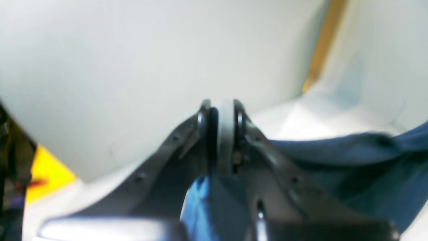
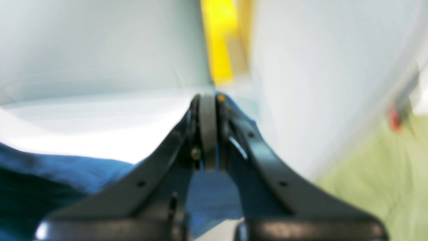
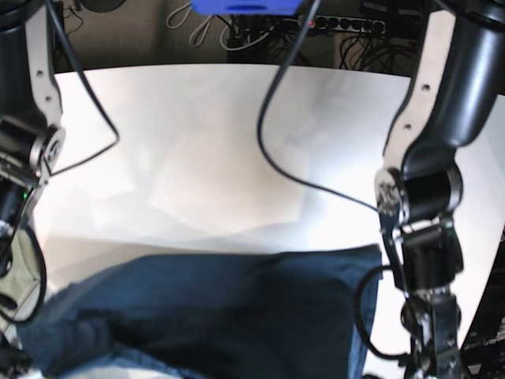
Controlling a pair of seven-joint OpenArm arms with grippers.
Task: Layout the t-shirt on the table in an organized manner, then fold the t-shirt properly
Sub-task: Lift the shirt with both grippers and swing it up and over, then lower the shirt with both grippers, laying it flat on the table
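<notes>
Both your grippers are clamped on the t-shirt [image 3: 213, 312]: left gripper [image 1: 221, 115] pinching navy fabric at its near right edge, right gripper [image 2: 208, 110] at the near left, shirt stretched across the near table [image 3: 213, 142].

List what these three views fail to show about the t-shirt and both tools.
- t-shirt: base view, its lower part is cut off by the bottom edge, so collar, label and sleeves cannot be made out.
- left tool: left wrist view is blurred; shut on the t-shirt, but which part of it is unclear.
- right tool: right wrist view, same blur and the same doubt.
- Both tools' tips: outside the base view.
</notes>
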